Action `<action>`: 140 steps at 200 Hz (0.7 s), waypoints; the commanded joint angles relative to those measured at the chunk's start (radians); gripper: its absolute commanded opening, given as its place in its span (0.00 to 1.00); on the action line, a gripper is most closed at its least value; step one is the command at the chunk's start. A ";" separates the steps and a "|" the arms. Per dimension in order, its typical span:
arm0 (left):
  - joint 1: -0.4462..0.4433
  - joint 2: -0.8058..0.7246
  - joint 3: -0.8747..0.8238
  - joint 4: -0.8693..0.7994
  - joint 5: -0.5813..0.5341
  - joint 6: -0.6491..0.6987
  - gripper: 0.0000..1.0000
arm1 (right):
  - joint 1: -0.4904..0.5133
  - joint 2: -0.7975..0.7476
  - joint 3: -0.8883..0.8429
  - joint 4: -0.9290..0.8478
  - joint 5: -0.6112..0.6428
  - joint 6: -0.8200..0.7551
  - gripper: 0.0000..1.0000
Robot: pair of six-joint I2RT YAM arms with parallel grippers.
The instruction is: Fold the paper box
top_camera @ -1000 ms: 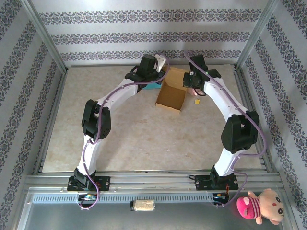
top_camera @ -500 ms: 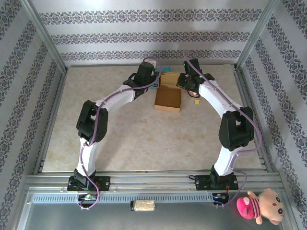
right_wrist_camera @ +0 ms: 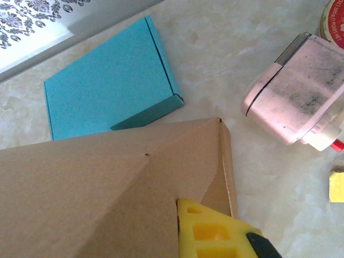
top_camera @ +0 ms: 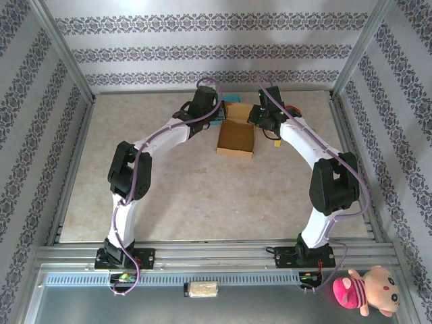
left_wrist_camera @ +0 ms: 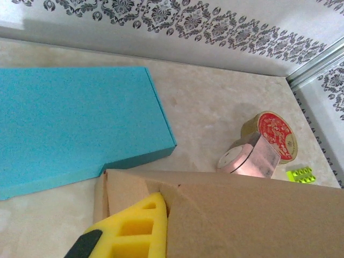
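The brown paper box (top_camera: 236,139) lies open at the back middle of the table, its rear flap (top_camera: 237,111) raised between the two wrists. My left gripper (top_camera: 216,116) holds that flap's left end. In the left wrist view one yellow finger (left_wrist_camera: 134,231) presses the cardboard panel (left_wrist_camera: 242,215), which hides the other finger. My right gripper (top_camera: 259,116) holds the right end. Its yellow finger (right_wrist_camera: 215,234) lies against the cardboard (right_wrist_camera: 97,188) in the same way, and the second finger is hidden behind the panel.
A flat teal box (left_wrist_camera: 70,118) (right_wrist_camera: 107,80) lies behind the paper box. A pink tape dispenser (right_wrist_camera: 295,97) and a round tin (left_wrist_camera: 271,134) sit to the right, with a small yellow piece (top_camera: 277,143) and a green brick (left_wrist_camera: 301,173) nearby. The back wall is close.
Both wrists have moved down and slightly left. The right gripper has closed further on the cardboard. The box has shifted slightly left.
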 commanded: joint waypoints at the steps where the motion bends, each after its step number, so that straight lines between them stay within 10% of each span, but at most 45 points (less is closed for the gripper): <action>1: -0.006 0.006 0.055 -0.019 0.136 -0.095 0.00 | -0.004 0.011 -0.035 -0.041 -0.007 0.011 0.10; 140: -0.005 -0.106 -0.244 0.053 0.120 -0.094 0.02 | 0.044 -0.089 -0.272 0.064 0.020 -0.020 0.16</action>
